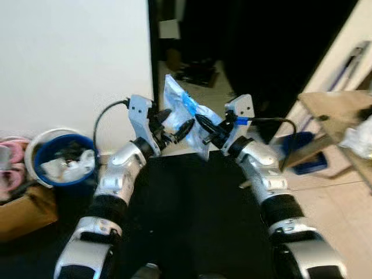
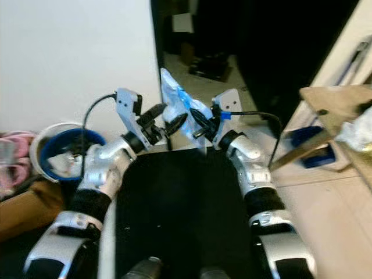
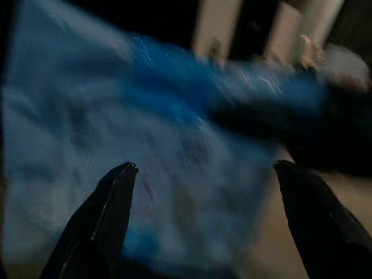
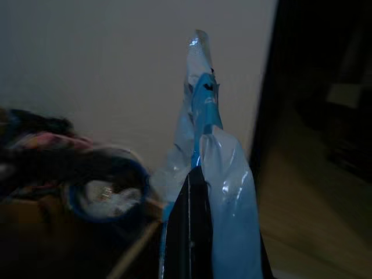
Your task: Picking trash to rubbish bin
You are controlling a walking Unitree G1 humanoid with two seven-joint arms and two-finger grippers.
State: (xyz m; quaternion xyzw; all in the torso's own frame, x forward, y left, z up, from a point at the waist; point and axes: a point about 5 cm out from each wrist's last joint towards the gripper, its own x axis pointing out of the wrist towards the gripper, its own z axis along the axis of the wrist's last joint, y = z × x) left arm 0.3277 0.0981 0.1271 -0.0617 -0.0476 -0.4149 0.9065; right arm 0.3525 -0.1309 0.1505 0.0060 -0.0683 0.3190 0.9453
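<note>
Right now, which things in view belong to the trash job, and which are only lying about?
For the job:
plastic wrapper, pinched by right gripper
left gripper, open beside it
blue bin, already holding trash

Lying about:
wooden table
pink shoes
blue box

blurred wrapper (image 3: pixel 145 174), shoes (image 1: pixel 9 165) cut off

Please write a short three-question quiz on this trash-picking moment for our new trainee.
1. True or false: the right claw is shut on the blue plastic wrapper.
2. How do the left claw's fingers stand? A) spread open B) pressed together
3. On which side of the robot does the blue rubbish bin stand?

Key: 1 true; 2 A; 3 its left, by the white wall.
</note>
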